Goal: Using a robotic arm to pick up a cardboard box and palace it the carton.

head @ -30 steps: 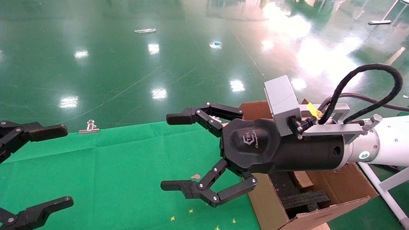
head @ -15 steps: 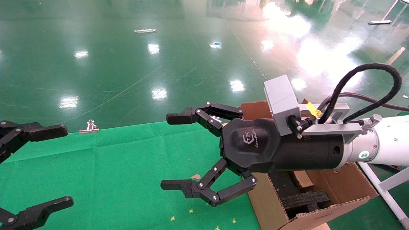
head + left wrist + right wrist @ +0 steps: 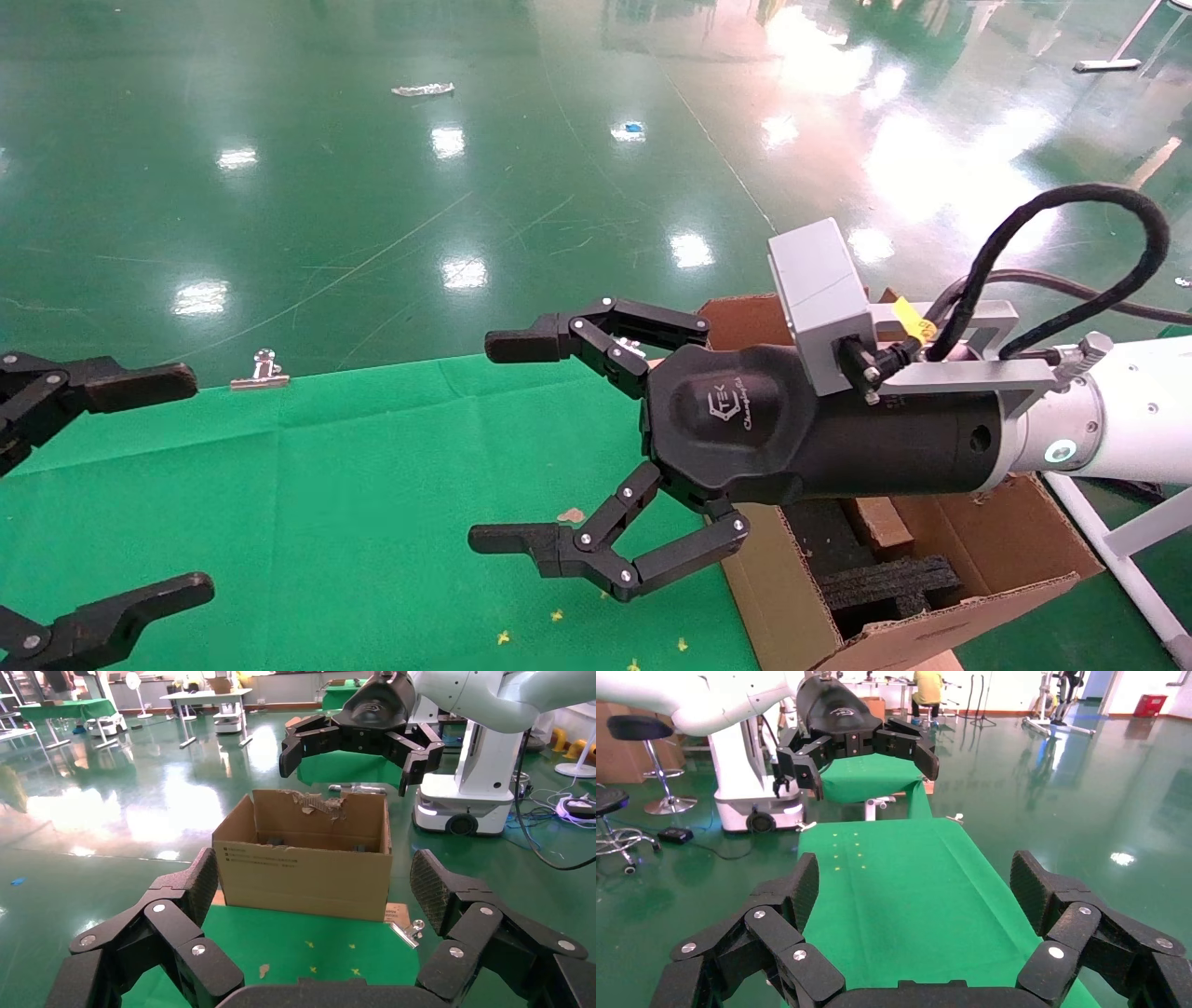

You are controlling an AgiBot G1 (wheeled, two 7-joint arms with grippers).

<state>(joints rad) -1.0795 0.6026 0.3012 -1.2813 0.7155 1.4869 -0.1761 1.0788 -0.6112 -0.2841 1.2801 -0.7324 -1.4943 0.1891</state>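
the right gripper (image 3: 489,443) of the robotic arm (image 3: 1131,419) hangs above the green surface (image 3: 307,522), at about 3 o'clock of the head view, jaws spread wide and grasping nothing. it reaches from over the carton (image 3: 792,615), which stands against the surface's 3 o'clock edge with flaps upright and black foam inserts (image 3: 885,582) inside. a small brown block low in the carton may be the cardboard box (image 3: 880,522), but most of it is hidden. the left gripper (image 3: 140,485) sits at 9 o'clock by the near corner, jaws also released and empty. between the two grippers the cloth lies open, with only small scraps on it. a metal clip (image 3: 261,371) lies at the far edge, at 11 o'clock, with glossy green floor (image 3: 372,186) beyond.
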